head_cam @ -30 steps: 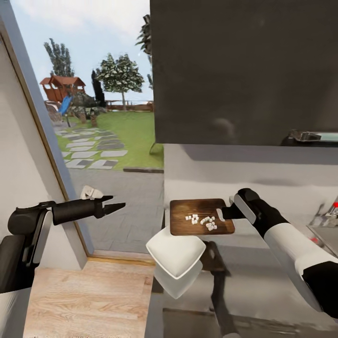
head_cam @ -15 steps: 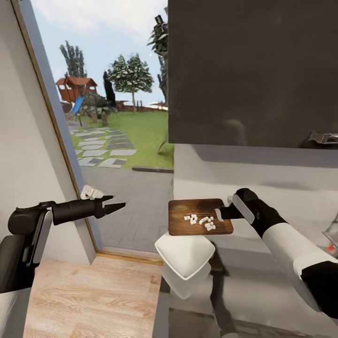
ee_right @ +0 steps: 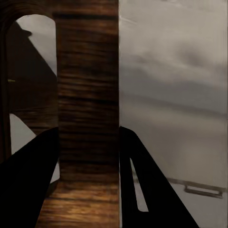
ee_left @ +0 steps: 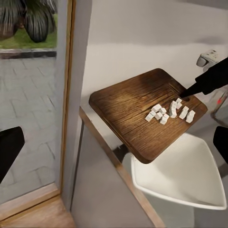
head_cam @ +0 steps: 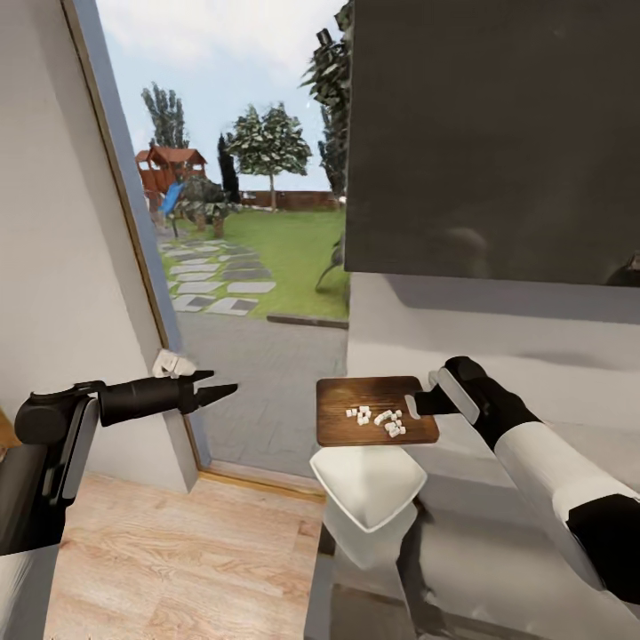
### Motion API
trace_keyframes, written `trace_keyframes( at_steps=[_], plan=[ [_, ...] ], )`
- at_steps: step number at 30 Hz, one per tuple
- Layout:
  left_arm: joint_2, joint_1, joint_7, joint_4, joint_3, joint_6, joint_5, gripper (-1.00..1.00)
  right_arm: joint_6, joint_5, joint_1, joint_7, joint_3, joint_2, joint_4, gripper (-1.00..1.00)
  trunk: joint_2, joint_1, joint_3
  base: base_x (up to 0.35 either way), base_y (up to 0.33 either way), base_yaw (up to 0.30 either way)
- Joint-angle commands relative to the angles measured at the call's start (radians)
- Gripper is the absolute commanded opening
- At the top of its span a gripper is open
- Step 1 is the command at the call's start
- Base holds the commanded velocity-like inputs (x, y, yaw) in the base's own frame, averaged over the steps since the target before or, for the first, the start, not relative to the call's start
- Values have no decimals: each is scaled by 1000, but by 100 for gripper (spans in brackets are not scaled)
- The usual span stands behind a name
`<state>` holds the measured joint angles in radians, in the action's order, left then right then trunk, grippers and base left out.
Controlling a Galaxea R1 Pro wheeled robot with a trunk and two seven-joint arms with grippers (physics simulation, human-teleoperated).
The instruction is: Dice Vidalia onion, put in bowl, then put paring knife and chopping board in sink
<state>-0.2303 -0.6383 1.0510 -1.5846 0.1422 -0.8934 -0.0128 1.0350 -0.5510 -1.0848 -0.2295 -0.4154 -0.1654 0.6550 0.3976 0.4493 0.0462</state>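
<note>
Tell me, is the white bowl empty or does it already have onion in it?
Empty. The bowl shows a bare white inside, and the onion pieces all sit on the chopping board held above it.

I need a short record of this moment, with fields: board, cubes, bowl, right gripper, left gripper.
board: wooden chopping board, held in the air, roughly level
cubes: white onion cubes lie on the board near the handle end
bowl: white bowl on the countertop, below the board's near edge
right gripper: right gripper shut on the board's handle end
left gripper: left gripper empty, away from the board
</note>
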Motion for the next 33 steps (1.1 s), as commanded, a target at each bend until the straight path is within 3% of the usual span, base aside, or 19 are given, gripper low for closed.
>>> trace_keyframes(
  at_steps=[1, 25, 33],
  plan=[
    [0, -1, 3, 0, 0, -9, -1, 100, 2, -12, -1, -10, -6, -2, 2, -100, 2, 1, 2, 0, 0, 148],
    [0, -1, 3, 0, 0, -9, -1, 100, -4, -12, -1, -8, -8, -2, 2, -100, 2, 1, 2, -1, 0, 15],
    [0, -1, 3, 0, 0, -9, -1, 100, -5, -12, -1, -8, -9, -2, 2, -100, 2, 1, 2, -204, 0, 0]
  ],
)
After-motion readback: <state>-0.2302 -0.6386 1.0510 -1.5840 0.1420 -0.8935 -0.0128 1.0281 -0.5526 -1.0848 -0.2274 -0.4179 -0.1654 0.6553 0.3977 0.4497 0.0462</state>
